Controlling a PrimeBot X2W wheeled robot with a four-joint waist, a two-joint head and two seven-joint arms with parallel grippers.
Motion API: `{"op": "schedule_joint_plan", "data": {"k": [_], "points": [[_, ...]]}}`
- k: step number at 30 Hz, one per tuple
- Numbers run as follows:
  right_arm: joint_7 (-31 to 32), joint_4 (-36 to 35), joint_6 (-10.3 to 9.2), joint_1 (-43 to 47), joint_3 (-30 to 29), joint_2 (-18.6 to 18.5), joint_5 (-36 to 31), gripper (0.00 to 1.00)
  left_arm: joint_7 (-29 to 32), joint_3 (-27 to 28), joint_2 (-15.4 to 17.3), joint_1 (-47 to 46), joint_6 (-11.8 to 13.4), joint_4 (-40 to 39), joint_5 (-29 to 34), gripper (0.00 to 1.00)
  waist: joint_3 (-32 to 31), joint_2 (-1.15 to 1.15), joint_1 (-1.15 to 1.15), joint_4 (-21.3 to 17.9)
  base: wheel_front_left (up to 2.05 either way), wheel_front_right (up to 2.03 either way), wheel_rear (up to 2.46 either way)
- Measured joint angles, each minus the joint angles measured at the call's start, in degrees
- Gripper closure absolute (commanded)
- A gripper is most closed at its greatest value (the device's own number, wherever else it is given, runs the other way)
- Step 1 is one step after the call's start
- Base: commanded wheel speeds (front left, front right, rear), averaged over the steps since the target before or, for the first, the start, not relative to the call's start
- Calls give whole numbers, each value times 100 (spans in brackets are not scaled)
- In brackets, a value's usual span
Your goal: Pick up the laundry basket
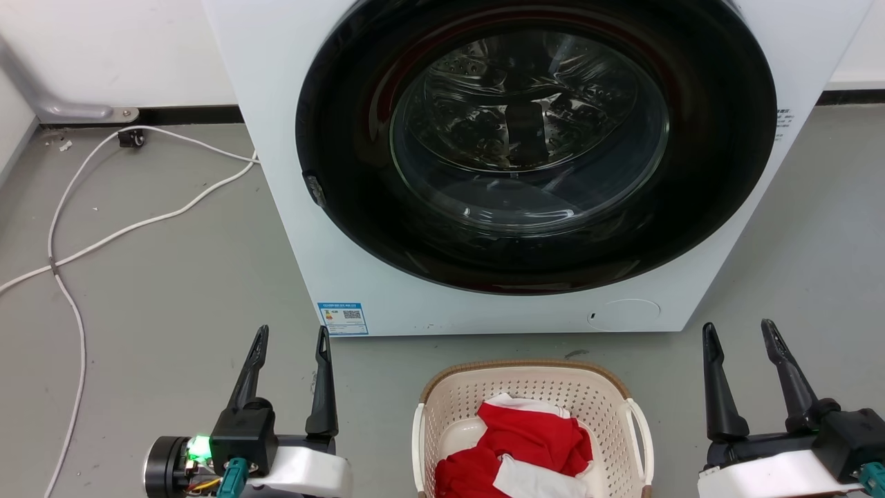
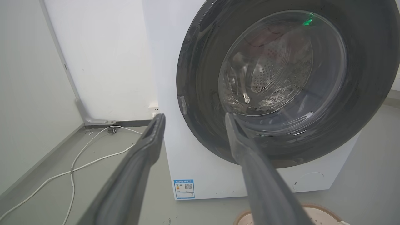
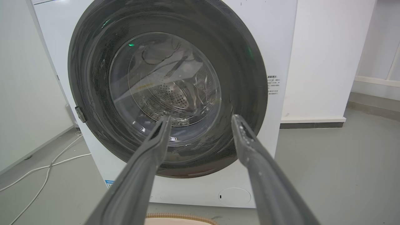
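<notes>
Both spread and empty, the left gripper (image 1: 292,330) and right gripper (image 1: 738,325) hover off the washing machine's (image 1: 290,207) lower front corners. The laundry basket (image 1: 539,387) sits on the floor (image 1: 173,277) just before its door (image 1: 532,138), holding red-and-white clothes (image 1: 525,443), so each white loop handle (image 1: 641,422) seemingly gets its own gripper.

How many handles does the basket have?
2: one white handle on the laundry basket's left side, one on its right. Its near end is out of frame.
</notes>
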Motion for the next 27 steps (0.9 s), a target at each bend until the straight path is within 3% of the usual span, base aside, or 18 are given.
{"op": "schedule_joint_plan", "data": {"k": [14, 27], "points": [[0, -3, 0, 1, 5, -1, -44, 0, 0, -24, -3, -4, 18, 65, -62, 0, 26, 0, 0, -16, 0, 0, 0], [0, 776, 0, -641, -326, -4, -715, 0, -1, -431, -5, -874, -325, 1161, -248, 0, 696, 0, 0, -66, 0, 0, 0]]}}
